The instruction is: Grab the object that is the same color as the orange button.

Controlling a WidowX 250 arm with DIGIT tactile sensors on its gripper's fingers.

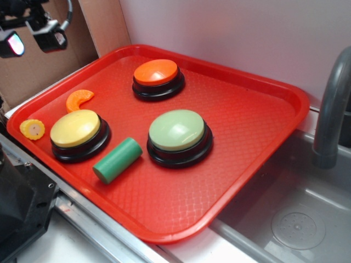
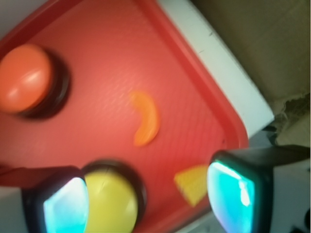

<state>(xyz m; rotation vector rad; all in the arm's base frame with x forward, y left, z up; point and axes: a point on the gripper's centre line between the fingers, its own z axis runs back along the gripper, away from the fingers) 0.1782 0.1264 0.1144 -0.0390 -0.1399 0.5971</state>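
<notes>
- Exterior view shows the orange crescent (image 1: pixel 79 99) lying loose on the red tray (image 1: pixel 247 142), far-left, between the yellow button (image 1: pixel 75 129) and the tray rim.
- It matches the orange button (image 1: pixel 157 73).
- Wrist view: the gripper (image 2: pixel 148 199) hangs open and empty, well above the crescent, presumably lining up.

Red tray (image 1: pixel 263 109), faint diamond weave. Orange crescent (image 2: pixel 146 119) ahead of the pincer (image 2: pixel 150 196), matching the orange button (image 1: pixel 156 72) on black. Yellow button (image 1: pixel 75 127), pale green button (image 1: pixel 176 130), green cylinder (image 1: pixel 117 160), yellow corn piece (image 1: pixel 33 129). Fingertips (image 2: pixel 65 204) glow teal.
</notes>
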